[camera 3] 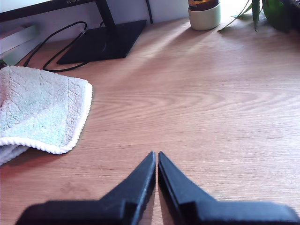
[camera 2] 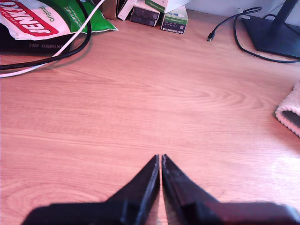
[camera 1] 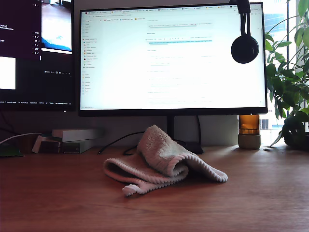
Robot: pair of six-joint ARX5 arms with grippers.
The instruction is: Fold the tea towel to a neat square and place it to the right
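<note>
Tea towel still a loose heap in front of the monitor; folding not begun, as far as we could judge.

In the exterior view, the tea towel [camera 1: 161,162] lay crumpled on the desk [camera 1: 251,193] just before the monitor [camera 1: 171,58] stand, humped and doubled over itself, no square yet; neither arm showed there. In the first wrist view, my first gripper [camera 2: 161,161] sat with jaws pressed together, empty, over bare wood, only a ribbed towel corner [camera 2: 290,110] cut off at the frame's edge. In the second wrist view, my second gripper [camera 3: 156,159] was likewise closed on nothing, the towel [camera 3: 40,110] near but apart, its far side out of frame.
</note>
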